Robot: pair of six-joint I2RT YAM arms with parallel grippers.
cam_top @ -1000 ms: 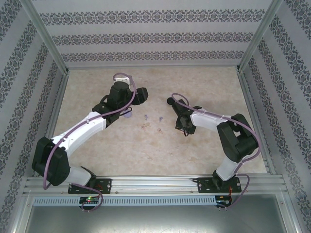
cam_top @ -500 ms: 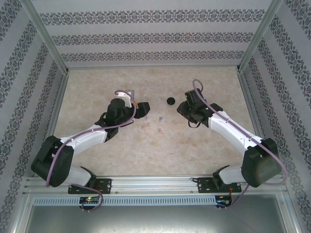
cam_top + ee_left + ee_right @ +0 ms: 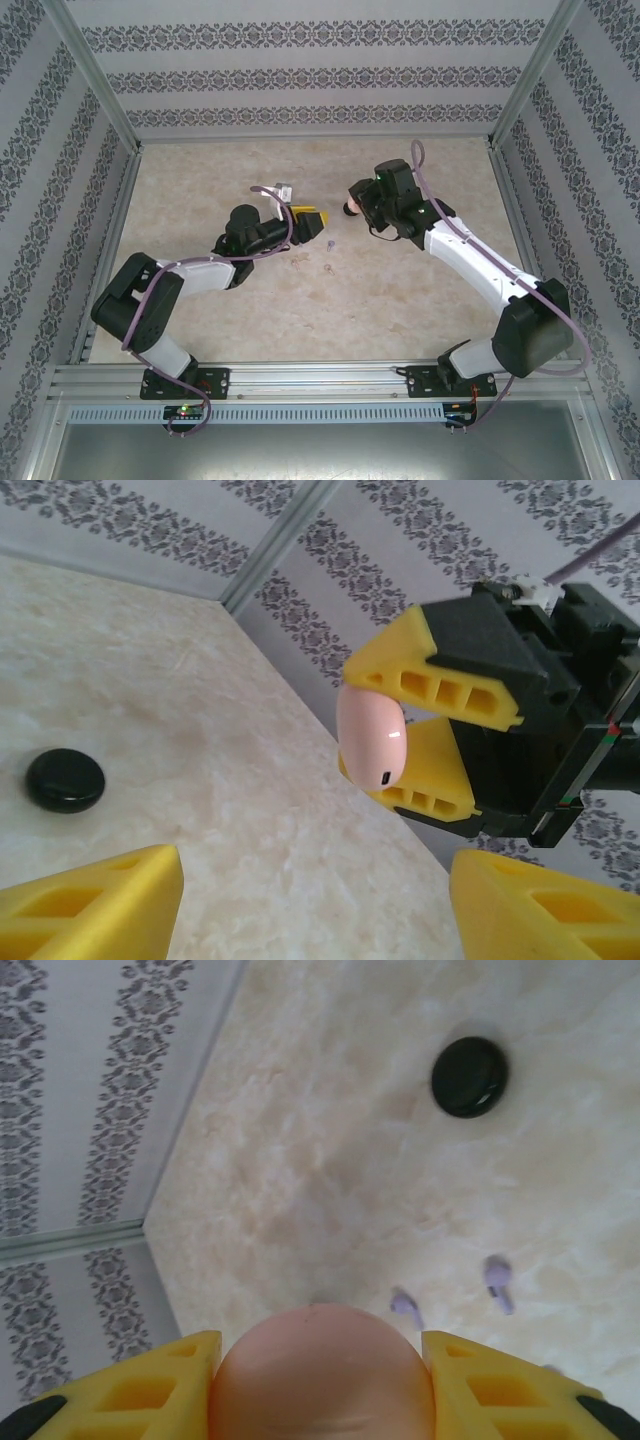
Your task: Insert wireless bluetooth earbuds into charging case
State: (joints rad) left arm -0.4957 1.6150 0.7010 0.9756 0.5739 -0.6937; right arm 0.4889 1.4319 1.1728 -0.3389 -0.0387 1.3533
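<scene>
We count two round cases: one pink case (image 3: 370, 735) and one black case (image 3: 469, 1076). We count two lilac buds (image 3: 403, 1307), the second bud (image 3: 497, 1280) included. There are two arms, each with one hand: a left hand (image 3: 308, 220) and a right hand (image 3: 356, 207). There is one counter (image 3: 200, 180).

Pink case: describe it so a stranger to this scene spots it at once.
Look above the marble table to the right gripper. Its yellow fingers clamp the pink case: smooth, rounded, pale, unlike the black case on the table.
</scene>
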